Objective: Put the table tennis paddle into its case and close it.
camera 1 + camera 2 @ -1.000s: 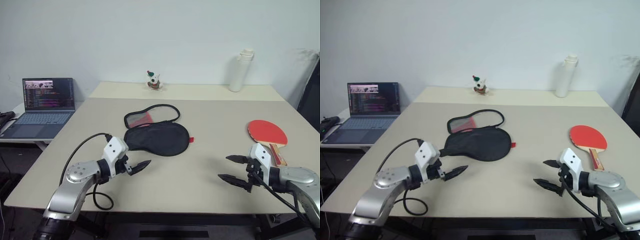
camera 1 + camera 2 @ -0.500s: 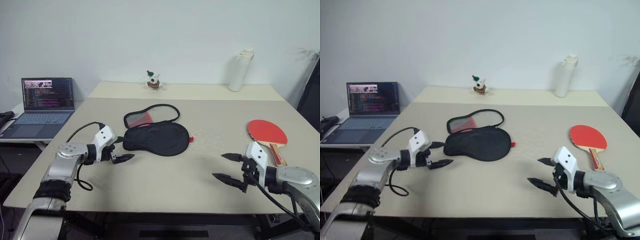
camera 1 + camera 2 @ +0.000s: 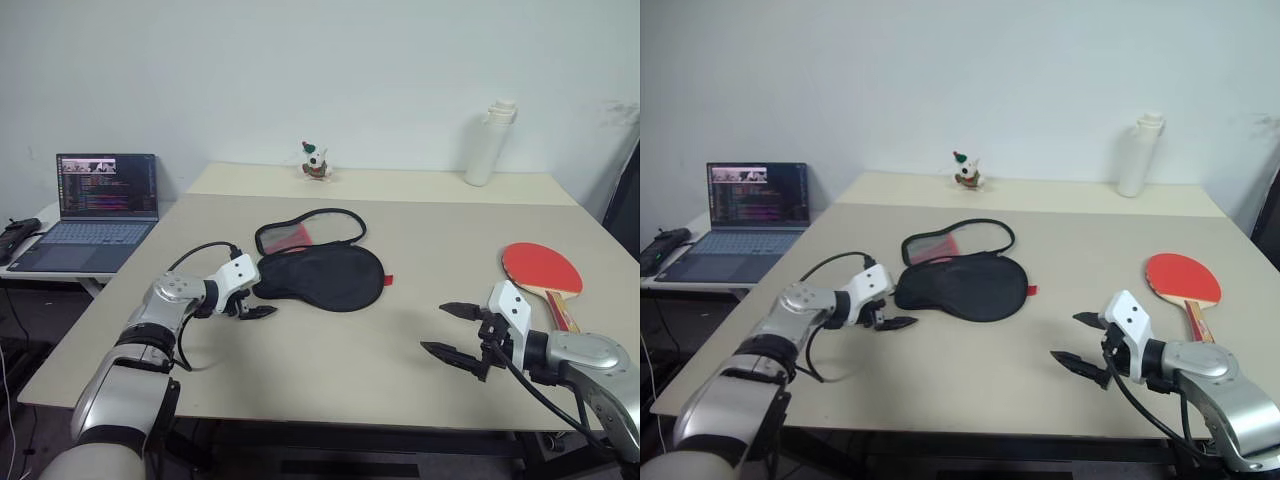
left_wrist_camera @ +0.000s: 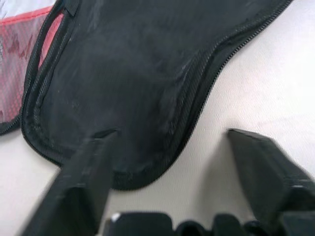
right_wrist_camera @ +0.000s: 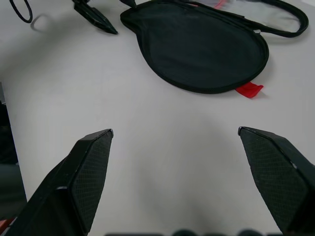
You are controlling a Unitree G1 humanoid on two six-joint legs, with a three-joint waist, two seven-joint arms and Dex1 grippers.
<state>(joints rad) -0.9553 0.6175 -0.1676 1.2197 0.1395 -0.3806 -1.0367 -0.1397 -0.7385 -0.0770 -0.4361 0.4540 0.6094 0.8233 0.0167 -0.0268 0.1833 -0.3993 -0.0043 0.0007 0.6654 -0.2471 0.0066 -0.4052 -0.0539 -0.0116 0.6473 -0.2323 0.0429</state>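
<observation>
Left gripper (image 3: 256, 305) has reached the case's (image 3: 325, 277) narrow end, perhaps touching.

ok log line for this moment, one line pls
left gripper: open, at narrow end of case | right gripper: open, empty, over table | paddle: on table, not in case | case: unzipped

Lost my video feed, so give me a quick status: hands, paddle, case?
Left hand open at the narrow end of the case. Right hand open, holding nothing. Paddle flat on the table, outside the unzipped case. Nothing in the way.
</observation>
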